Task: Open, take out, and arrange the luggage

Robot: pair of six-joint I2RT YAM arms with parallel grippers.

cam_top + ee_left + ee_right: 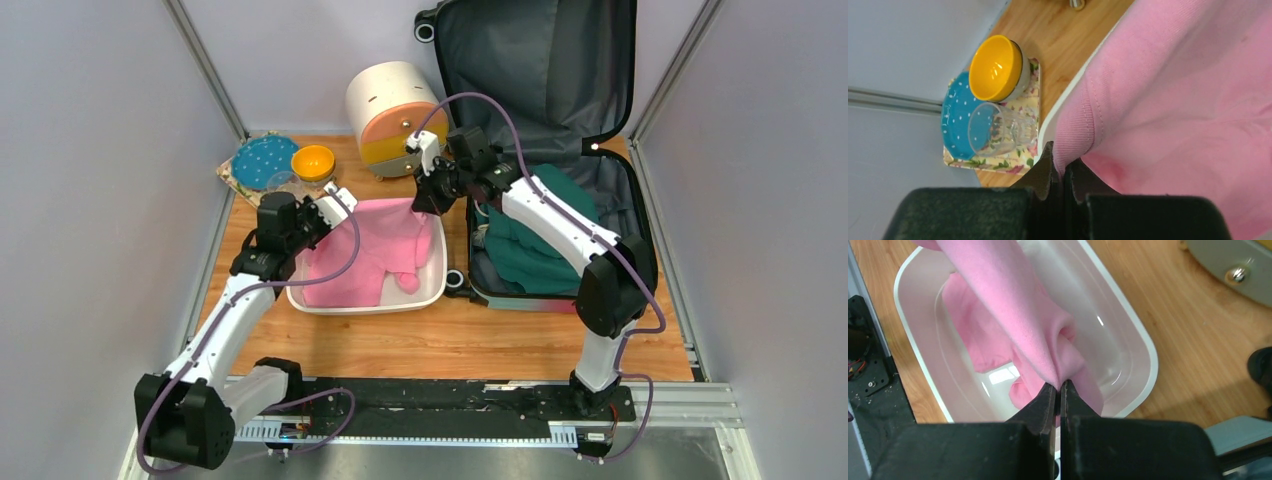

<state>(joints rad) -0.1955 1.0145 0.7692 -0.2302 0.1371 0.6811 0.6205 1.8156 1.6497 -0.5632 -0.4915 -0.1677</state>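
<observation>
The suitcase (540,70) is open and grey inside, with maybe green clothes (535,250) in it. The left gripper (1062,165) and right gripper (1058,391) both pinch the pink cloth (375,250).

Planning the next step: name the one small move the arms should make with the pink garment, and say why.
Probably lower both arms slightly and open the jaws. The left gripper and right gripper are each shut on the pink garment, held over the white basin with part already lying inside. A teal garment lies in the open luggage.
</observation>
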